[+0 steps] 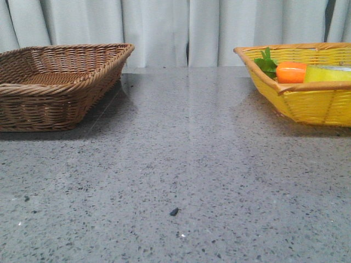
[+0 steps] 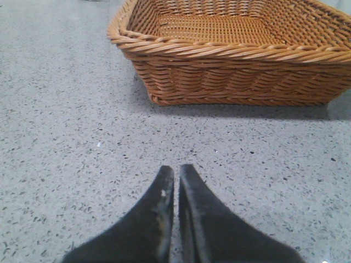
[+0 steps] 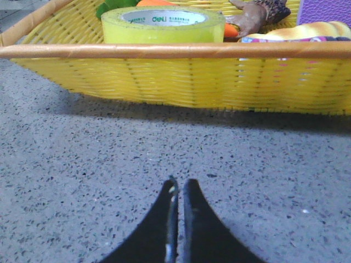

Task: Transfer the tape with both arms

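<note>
The yellow tape roll (image 3: pixel 163 26) lies flat inside the yellow basket (image 3: pixel 181 76), its white core with green lettering facing up. In the front view the tape (image 1: pixel 327 73) shows at the right edge inside the yellow basket (image 1: pixel 307 101), beside an orange carrot (image 1: pixel 291 72). My right gripper (image 3: pixel 179 183) is shut and empty over the grey table, short of the basket's near wall. My left gripper (image 2: pixel 175 169) is shut and empty over the table, in front of the brown wicker basket (image 2: pixel 236 71). Neither arm shows in the front view.
The brown wicker basket (image 1: pixel 55 87) stands at the back left with nothing visible in it. The yellow basket also holds green leaves (image 1: pixel 266 63), a brown item (image 3: pixel 253 15), a striped packet (image 3: pixel 296 34) and a purple thing (image 3: pixel 326 11). A small dark speck (image 1: pixel 174 211) lies on the table.
</note>
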Tool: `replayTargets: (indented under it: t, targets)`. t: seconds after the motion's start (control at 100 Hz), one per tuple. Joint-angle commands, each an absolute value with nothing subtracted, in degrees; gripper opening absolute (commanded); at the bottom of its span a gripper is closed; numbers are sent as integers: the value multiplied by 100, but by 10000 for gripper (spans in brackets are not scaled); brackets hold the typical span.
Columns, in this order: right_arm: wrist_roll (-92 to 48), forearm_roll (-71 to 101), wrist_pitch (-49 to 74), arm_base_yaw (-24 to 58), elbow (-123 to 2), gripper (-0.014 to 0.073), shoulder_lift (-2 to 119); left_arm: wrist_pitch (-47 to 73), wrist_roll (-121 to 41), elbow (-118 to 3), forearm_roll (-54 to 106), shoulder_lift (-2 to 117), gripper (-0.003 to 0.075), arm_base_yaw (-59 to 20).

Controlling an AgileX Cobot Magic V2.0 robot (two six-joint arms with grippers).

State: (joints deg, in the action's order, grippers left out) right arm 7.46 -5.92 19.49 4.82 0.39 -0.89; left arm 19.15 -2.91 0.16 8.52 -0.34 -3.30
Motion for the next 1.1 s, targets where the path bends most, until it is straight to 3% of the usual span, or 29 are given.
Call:
replayTargets:
  t: [0.0, 1.09]
  targets:
    - [699, -555, 1761, 443, 175, -66, -175, 1659, -230, 73, 863, -203, -21, -320]
    - [699, -701, 1672, 443, 175, -66, -175, 1659, -230, 73, 863, -203, -21, -320]
